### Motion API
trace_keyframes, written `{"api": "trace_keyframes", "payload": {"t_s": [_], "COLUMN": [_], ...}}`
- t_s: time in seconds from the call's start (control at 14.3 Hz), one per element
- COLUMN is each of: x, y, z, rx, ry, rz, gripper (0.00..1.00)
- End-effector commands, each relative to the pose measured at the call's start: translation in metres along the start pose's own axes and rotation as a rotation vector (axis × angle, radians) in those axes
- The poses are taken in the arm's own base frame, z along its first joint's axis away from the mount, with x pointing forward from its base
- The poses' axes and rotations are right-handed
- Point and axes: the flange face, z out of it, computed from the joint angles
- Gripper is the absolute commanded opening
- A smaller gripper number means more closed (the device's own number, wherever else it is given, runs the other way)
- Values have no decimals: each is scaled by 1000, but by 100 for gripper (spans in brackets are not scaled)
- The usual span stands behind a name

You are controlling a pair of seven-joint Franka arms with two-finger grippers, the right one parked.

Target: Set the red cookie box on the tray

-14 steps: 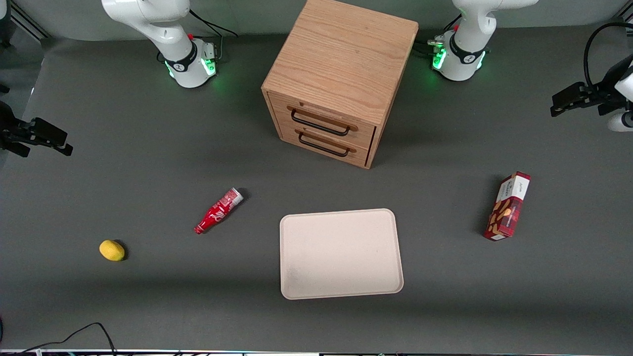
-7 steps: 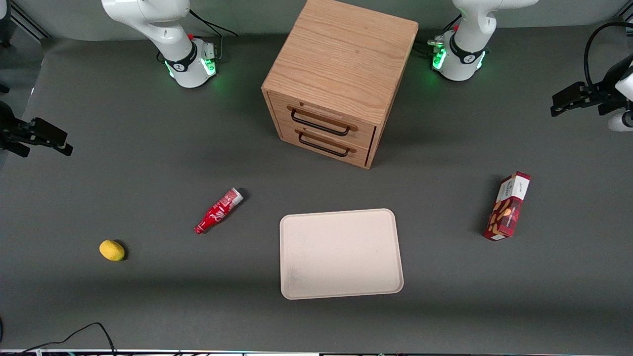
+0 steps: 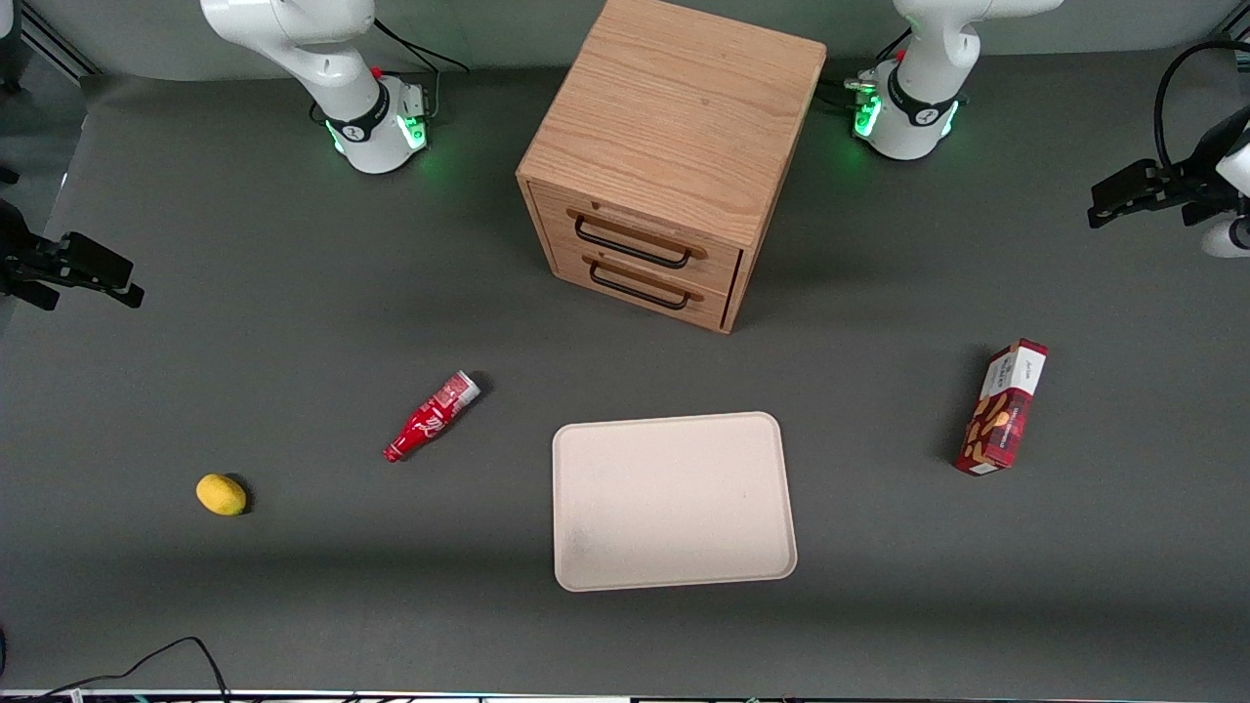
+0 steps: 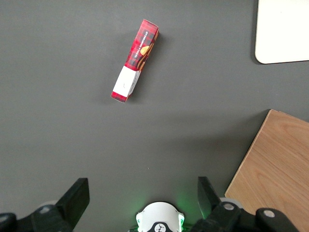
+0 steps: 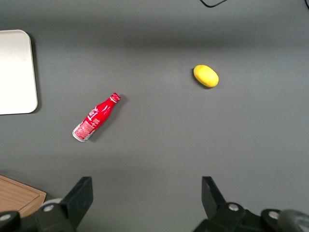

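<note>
One tray (image 3: pixel 674 500) is lying mid-tabletop; the red cookie box (image 3: pixel 1003 407) is lying flat well apart, toward my end. My claw (image 4: pixel 143 198) is hovering high above, spread wide, empty. I'm judging the cardboard light and crushable, so I'll be pinching its long sides.

Dark grey matte tabletop (image 3: pixel 293 293), oak two-drawer cabinet (image 3: pixel 674 146), soft overhead light
</note>
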Motion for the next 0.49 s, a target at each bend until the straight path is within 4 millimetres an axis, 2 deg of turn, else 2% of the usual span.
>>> {"api": "trace_keyframes", "payload": {"t_s": [0.0,0.14,0.28,0.42], "x": [-2,4,22,42], "y": [0,-5,-31,-57], "z": [-6,0,26,68], "rx": [8,13,3,-7], "ry": [-3,-2,-35,-54], "rz": [1,29,122,176], "gripper": [100,100,100,100]}}
